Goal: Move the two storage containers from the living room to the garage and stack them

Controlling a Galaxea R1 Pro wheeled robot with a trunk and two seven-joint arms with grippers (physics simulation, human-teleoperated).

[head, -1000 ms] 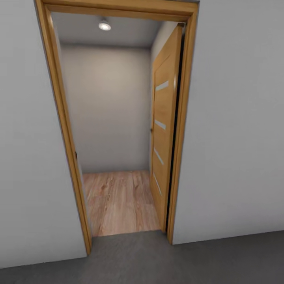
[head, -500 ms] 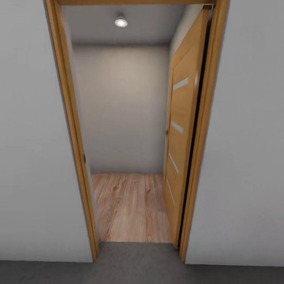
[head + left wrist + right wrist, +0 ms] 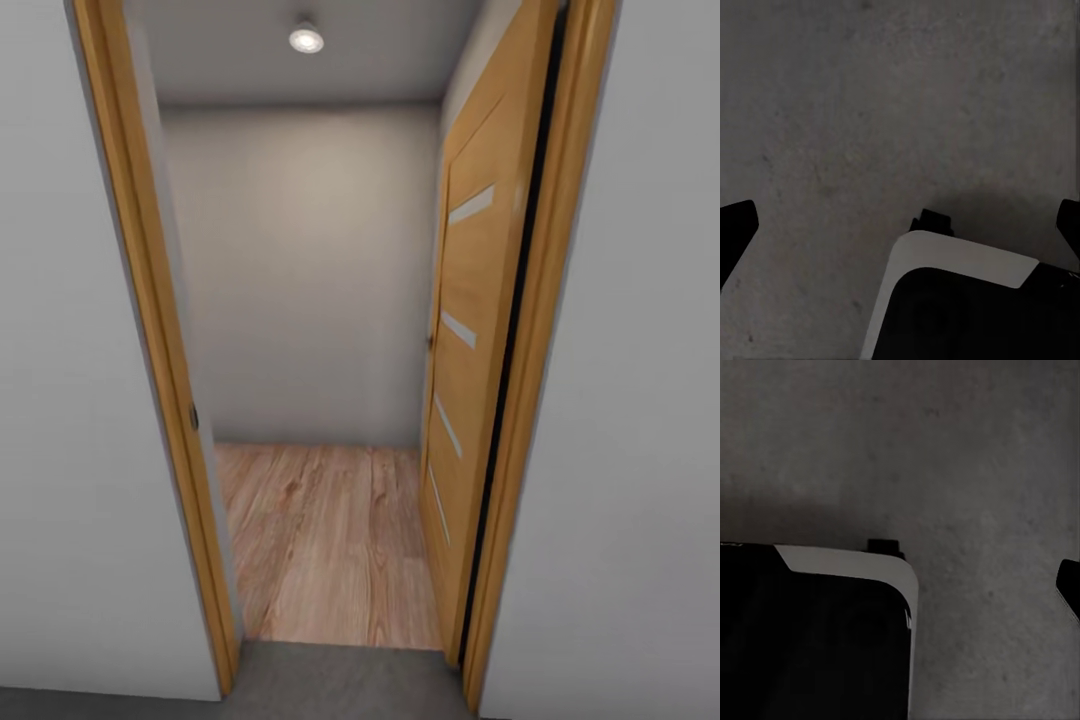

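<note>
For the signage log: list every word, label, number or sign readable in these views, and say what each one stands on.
None: no text, number or sign can be read in any view. The wooden door carries only plain pale strips, the door frame and white wall are bare, and the grey floor in the wrist views has no markings.

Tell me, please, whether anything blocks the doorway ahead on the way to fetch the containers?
Nothing visible does. The orange wooden door is swung open against the right of the wood-framed doorway, and the light wood-plank floor beyond is bare up to the plain grey wall. No container is in sight yet.
</note>
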